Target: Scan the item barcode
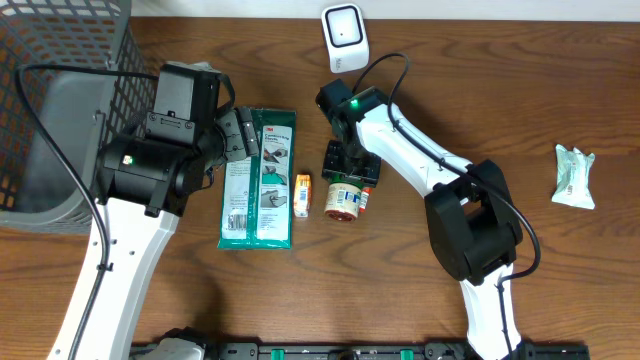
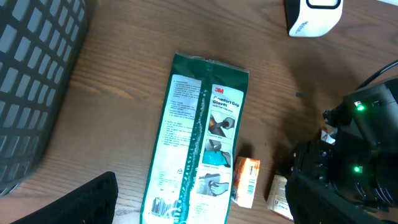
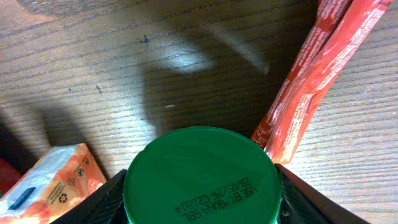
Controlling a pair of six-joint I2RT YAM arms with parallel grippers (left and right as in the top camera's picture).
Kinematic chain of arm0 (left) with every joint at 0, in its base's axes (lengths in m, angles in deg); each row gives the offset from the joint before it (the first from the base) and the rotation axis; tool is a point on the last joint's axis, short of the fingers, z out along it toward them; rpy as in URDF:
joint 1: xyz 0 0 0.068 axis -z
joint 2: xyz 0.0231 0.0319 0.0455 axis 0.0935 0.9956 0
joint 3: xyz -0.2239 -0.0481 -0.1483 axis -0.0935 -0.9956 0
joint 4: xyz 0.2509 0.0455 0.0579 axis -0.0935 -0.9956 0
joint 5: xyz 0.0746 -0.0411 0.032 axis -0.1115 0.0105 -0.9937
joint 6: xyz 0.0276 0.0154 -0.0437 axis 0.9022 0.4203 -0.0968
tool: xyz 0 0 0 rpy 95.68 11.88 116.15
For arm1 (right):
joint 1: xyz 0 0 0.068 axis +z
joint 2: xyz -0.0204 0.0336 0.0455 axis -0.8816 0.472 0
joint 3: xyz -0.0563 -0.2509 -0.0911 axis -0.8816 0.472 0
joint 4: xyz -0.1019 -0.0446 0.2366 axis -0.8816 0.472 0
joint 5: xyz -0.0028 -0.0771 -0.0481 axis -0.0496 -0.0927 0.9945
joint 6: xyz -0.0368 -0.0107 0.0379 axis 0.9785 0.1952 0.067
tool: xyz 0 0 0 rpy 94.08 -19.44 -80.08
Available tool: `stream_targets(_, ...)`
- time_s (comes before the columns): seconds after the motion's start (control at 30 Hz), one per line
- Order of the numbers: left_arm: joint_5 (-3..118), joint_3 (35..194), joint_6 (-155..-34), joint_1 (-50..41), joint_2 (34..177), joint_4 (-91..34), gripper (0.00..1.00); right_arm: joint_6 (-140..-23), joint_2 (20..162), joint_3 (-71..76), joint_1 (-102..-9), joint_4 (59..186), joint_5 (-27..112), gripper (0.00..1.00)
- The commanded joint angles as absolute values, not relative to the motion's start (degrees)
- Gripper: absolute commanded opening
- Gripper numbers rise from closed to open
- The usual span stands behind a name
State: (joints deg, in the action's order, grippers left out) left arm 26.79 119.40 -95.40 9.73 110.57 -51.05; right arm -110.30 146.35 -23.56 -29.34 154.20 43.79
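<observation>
Jar (image 1: pixel 343 200), round smooth green lid (image 3: pixel 202 177), woodgrain table (image 3: pixel 124 62)

White left arm (image 1: pixel 115 265) and right arm (image 1: pixel 415 150), black joints (image 1: pixel 140 165), cables (image 1: pixel 70 68), seemingly ribbed fingers (image 3: pixel 102 200)

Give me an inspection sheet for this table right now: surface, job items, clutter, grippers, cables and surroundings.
Surface: wooden table, small dark marks, no spills seen.
Job's things: white scanner at the far edge; jar with green lid under the right gripper.
Clutter: green glove pack; small orange box; red sticks beside the jar; white packet off to the right.
Grippers: left gripper open and empty, over the glove pack's far end; right gripper has a finger on either side of the lid, grip not clear.
Cables: black cable crossing over the basket; second cable looping off the right arm.
Surroundings: plastic basket at the far left.
</observation>
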Motion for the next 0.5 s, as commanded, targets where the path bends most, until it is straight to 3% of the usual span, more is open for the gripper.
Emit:
stream_targets(0.0, 26.0, 120.3, -94.8, 9.4, 110.7, -51.2, 0.86, -108.6, 146.6, -23.5, -29.3, 154.5, 43.9, 0.61)
stream_targets(0.47, 26.0, 120.3, -94.8, 9.4, 110.7, -51.2, 0.86, -104.9, 138.9, -23.8, -29.3, 154.0, 47.7, 0.5)
